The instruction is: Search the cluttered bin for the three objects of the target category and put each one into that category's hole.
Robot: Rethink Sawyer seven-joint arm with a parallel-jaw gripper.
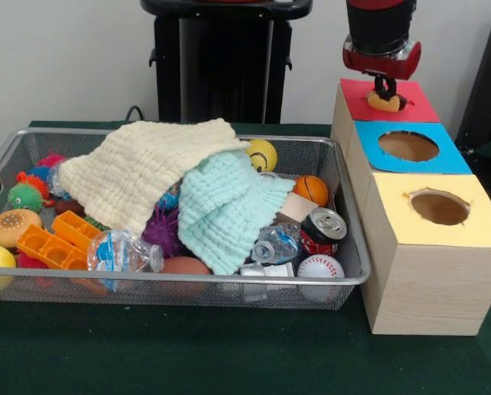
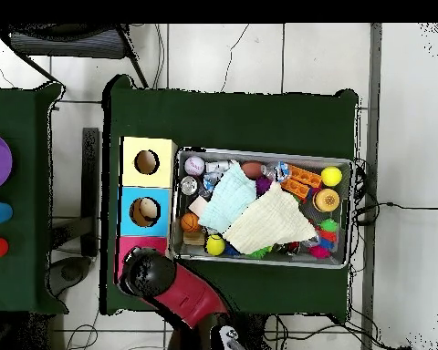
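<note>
The silver wire-mesh bin (image 1: 187,281) stands on the green table, full of clutter; it also shows in the overhead view (image 2: 351,211). My gripper (image 1: 384,92) hangs over the red-topped box (image 1: 409,103), right of the bin. Its fingers are close together on a tan-orange toy (image 1: 385,103) that sits at the red box's hole. In the overhead view my arm (image 2: 150,273) covers the red box (image 2: 129,244) and hides the gripper. A small pale yellow toy shows in the bin.
A blue-topped box (image 1: 408,146) and a yellow-topped box (image 1: 439,208), each with a hole, stand in front of the red one. In the bin lie a cream cloth (image 1: 142,169), a mint cloth (image 1: 224,210), a soda can (image 1: 321,229), balls, bottles and orange blocks (image 1: 60,239).
</note>
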